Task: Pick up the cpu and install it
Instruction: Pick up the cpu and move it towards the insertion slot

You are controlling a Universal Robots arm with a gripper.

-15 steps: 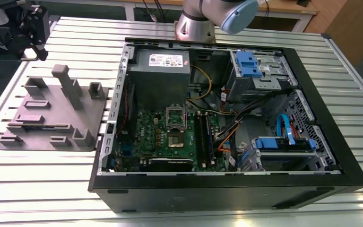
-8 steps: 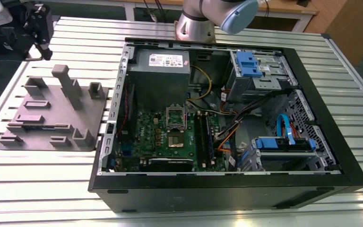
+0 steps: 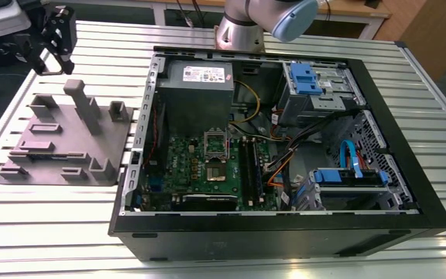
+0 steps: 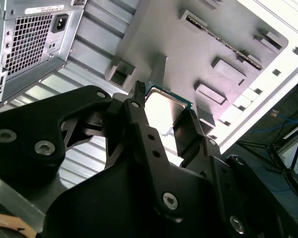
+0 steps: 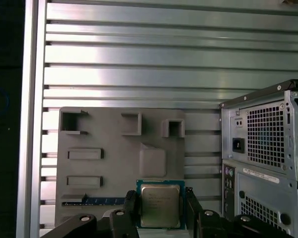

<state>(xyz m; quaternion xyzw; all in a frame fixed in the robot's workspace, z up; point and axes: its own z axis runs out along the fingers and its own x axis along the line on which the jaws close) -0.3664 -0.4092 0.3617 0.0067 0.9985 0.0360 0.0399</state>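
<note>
In both wrist views the cpu (image 5: 160, 205) (image 4: 164, 110), a flat square chip with a silver metal top and a green rim, sits between my two black fingers (image 5: 130, 204). My gripper (image 5: 160, 196) (image 4: 164, 101) is shut on its two opposite edges. The chip hangs well above the grey plastic fixture block (image 5: 114, 163) (image 4: 198, 39). In the exterior view my gripper (image 3: 53, 67) is at the far left, raised over the back of that block (image 3: 68, 139). The open computer case (image 3: 285, 232) lies to the exterior view's right, with the green motherboard (image 3: 200, 174) and its open socket (image 3: 216, 146) inside.
The case holds a grey power supply with a white label (image 3: 200, 78), blue drive cages (image 3: 308, 81) (image 3: 347, 177) and loose cables (image 3: 285, 151). Tall grey posts (image 3: 79, 104) rise from the fixture block. Everything rests on a slatted aluminium table (image 3: 53, 221). The case's rear panel (image 5: 268, 148) stands beside the block.
</note>
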